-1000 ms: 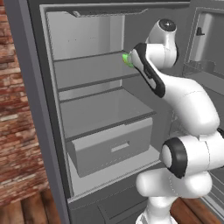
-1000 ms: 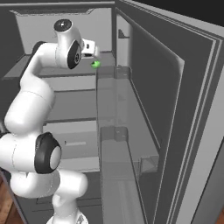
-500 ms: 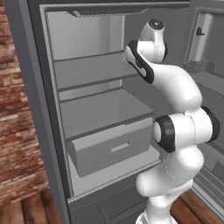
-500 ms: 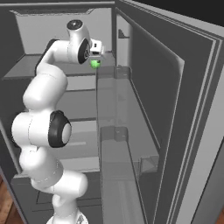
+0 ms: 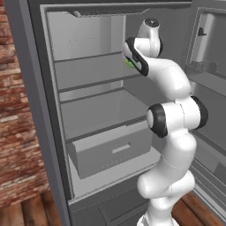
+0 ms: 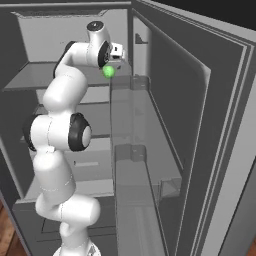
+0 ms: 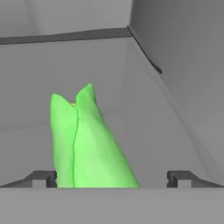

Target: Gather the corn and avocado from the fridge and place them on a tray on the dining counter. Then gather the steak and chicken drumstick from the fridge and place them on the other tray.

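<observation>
corn [image 7: 85,144]: bright green husk, long tapered shape, smooth matte leaves, a seam running lengthwise, tip split into two points with a speck of orange between them.
corn location: lies on the upper shelf [image 5: 88,73] of the fridge [image 5: 48,110]; in the hand view it sits between the two finger tips, closer to the left one, tip pointing away toward the back wall.
claw [image 7: 111,178]: jaws spread wide, nothing gripped; dark blocky finger tips [image 7: 43,178] stand on either side of the husk, can't tell whether the left tip touches it.
fridge: grey, flat smooth panels, boxy, door [image 6: 200,125] swung open on the right.
shelves: thin flat plates, pale grey, dark front edge.
drawer [image 5: 110,148]: plain grey box below the shelves, small light slot handle, pushed in.
door bins [image 6: 135,150]: see-through, glassy, long rectangular troughs.
arm [image 5: 172,123]: glossy white rounded links, dark ring joints, reaching up into the top shelf area.
left base view: brick wall [image 5: 17,141] in red-brown, rough blocks, and wood plank floor [image 5: 31,212]; only a small green sliver of the corn [image 5: 129,63] past the wrist.
right base view: inside of the door and its bins; the corn [image 6: 108,72] as a small green blob just under the hand.
hand view: husk shape and seam up close, shelf corner and side wall.
</observation>
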You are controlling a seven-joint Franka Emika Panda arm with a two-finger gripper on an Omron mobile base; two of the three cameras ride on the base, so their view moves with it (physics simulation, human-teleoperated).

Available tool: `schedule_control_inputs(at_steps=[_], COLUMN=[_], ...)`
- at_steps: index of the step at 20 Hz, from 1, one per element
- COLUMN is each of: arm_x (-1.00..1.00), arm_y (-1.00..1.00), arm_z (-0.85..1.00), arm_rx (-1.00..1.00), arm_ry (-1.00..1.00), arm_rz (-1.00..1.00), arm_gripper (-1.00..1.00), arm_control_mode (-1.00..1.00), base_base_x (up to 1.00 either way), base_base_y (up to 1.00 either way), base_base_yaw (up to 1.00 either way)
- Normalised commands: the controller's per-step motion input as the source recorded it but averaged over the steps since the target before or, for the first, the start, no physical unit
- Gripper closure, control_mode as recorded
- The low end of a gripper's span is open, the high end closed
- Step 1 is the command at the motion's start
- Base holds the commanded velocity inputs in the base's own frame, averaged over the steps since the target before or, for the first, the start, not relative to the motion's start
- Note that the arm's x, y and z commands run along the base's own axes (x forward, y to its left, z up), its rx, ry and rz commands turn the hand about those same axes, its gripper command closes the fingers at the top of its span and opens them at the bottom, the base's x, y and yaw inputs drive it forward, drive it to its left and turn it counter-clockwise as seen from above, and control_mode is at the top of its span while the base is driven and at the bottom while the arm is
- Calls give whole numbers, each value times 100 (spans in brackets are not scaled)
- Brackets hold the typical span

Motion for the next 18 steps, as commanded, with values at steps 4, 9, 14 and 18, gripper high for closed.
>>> schedule_control_inputs(at_steps=[4, 9, 14, 18], arm_x=[8, 1, 0, -24], arm_y=[1, 11, 28, 20], arm_z=[-32, -41, -48, -14], arm_rx=[-5, -6, -4, 0], arm_ry=[3, 3, 2, -2], arm_rz=[0, 0, 0, 0], arm_gripper=[-100, -100, 100, 100], arm_control_mode=[-100, -100, -100, -100], base_base_x=[0, 0, 0, 0], base_base_y=[0, 0, 0, 0], base_base_yaw=[0, 0, 0, 0])
